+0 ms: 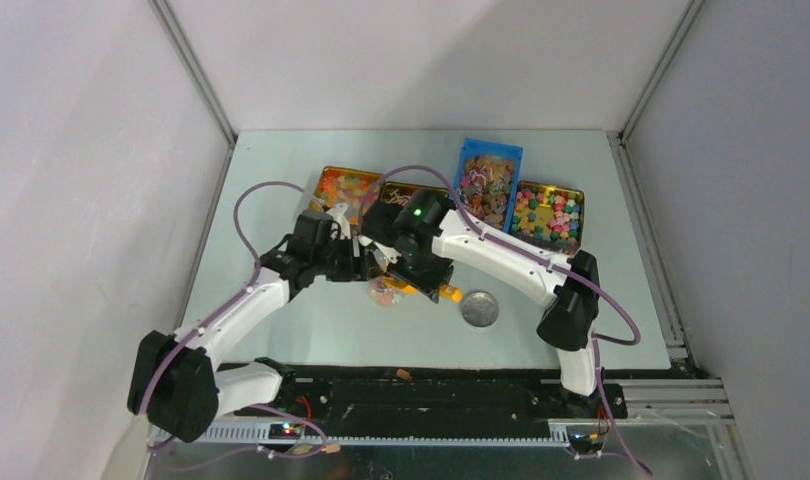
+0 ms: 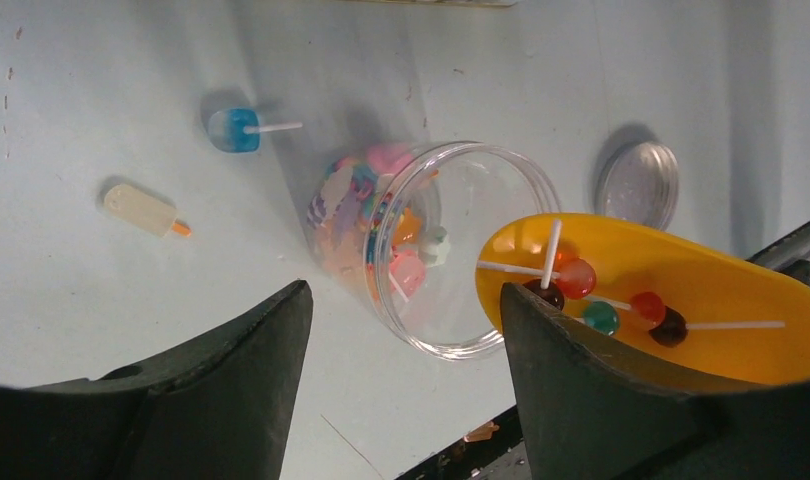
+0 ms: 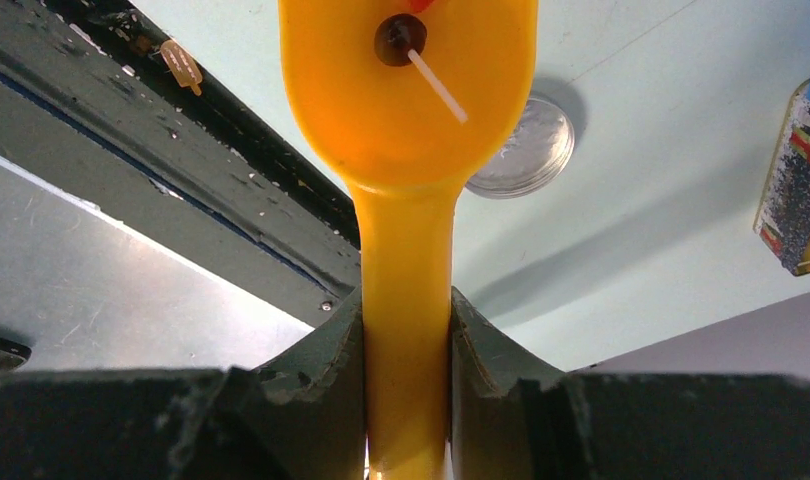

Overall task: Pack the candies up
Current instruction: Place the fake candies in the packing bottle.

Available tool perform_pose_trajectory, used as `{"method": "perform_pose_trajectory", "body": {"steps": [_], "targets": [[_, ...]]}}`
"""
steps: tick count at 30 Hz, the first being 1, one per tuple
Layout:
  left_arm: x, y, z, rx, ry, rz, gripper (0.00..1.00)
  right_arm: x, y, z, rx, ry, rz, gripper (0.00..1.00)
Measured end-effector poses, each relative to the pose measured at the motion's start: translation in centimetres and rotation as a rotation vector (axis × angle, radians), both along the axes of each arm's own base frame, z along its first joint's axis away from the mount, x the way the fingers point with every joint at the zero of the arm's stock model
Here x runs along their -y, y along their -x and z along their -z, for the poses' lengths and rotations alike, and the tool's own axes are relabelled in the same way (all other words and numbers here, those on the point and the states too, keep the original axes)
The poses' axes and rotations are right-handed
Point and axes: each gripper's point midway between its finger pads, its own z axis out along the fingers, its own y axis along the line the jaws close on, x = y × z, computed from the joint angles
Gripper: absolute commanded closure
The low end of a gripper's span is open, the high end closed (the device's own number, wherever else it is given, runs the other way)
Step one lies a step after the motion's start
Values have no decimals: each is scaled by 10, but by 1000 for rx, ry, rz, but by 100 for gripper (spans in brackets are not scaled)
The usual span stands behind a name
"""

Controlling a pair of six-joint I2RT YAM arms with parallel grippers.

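Observation:
A clear jar (image 2: pixel 431 250) holds several pastel candies, its open mouth facing the left wrist camera. My left gripper (image 2: pixel 406 335) is open, its fingers (image 2: pixel 231 390) just short of the jar, with a gap on the left side. An orange scoop (image 2: pixel 681 280) carrying several lollipops (image 2: pixel 577 278) hovers at the jar's rim. My right gripper (image 3: pixel 406 350) is shut on the scoop's handle (image 3: pixel 406 260). In the top view both grippers, left (image 1: pixel 369 262) and right (image 1: pixel 426 272), meet over the jar (image 1: pixel 386 293).
A round silver lid (image 1: pixel 479 308) lies right of the jar. A blue lollipop (image 2: pixel 233 130) and a cream candy (image 2: pixel 141 210) lie loose on the table. A blue box (image 1: pixel 486 185) and tins (image 1: pixel 549 212) of candies stand at the back. One candy (image 3: pixel 181 62) rests on the black rail.

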Motion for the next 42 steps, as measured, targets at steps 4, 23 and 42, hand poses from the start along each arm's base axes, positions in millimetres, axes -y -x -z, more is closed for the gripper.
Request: {"method": "perform_pose_trajectory", "body": {"steps": [4, 23, 42], "targets": [[-1, -1, 7, -11, -29, 0, 25, 0, 0, 0, -1, 2, 1, 100], [-11, -10, -1, 23, -128, -1, 25, -3, 4, 1, -25, -10, 9, 100], [-13, -7, -26, 78, -141, 33, 25, -2, 1, 8, -32, 13, 34, 100]]}}
